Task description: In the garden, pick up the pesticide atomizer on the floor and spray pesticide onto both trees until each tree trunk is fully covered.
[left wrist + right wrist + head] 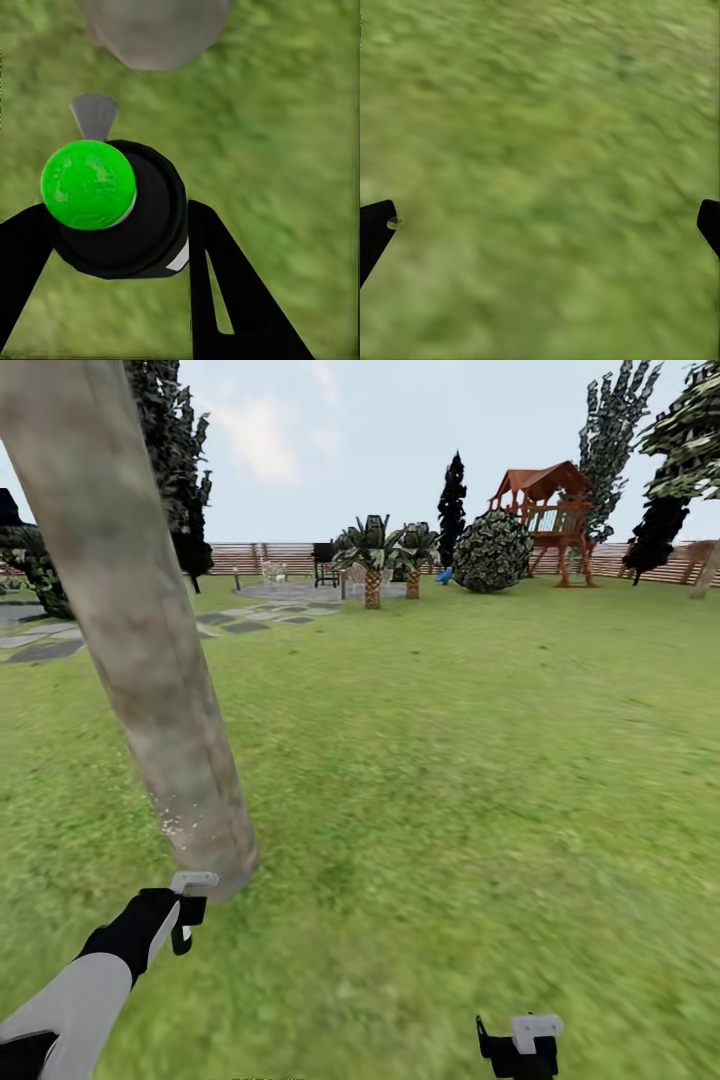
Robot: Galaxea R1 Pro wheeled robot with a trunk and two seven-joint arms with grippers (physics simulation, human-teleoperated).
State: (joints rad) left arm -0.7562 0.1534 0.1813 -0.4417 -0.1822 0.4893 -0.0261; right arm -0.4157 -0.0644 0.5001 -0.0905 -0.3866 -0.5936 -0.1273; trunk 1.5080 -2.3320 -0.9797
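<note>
Green lawn [470, 760] of the garden, wide and blurred, running back to a brown horizontal-slat wooden fence [260, 555] under a pale cloudy sky.

Thick, smooth, pale beige-grey tree trunk [140, 630] with faint brown mottling, leaning across the left of the head view from the top corner down to its base in the grass; a scatter of whitish specks low on its left side. Same trunk base [154, 30] just ahead of the nozzle in the left wrist view.

Far back: a red-brown wooden play tower [545, 510], a round mottled bush [492, 550], two short scaly-trunked palms [373, 560], near-black cone-shaped conifers [452, 495], grey paving slabs [45, 645] at the left.

White-and-black left arm [90, 980] reaching up from the lower left corner toward the trunk's foot.

Black-bodied pesticide atomizer [124, 217] with a bright green round cap [88, 184] and a grey fan-shaped nozzle [94, 116], clenched between the two black fingers [225, 292] of the left hand [112, 247], one finger on each side of the body. Nozzle aimed at the trunk base, near it but apart. From the head view, left hand [185, 915] just beside the trunk's foot, grey nozzle tip close to the bark.

Right hand [520, 1045] low at the bottom edge over bare grass, well apart from the trunk; in the right wrist view its black fingertips [375, 232] spread wide at either side, released, nothing between them.
</note>
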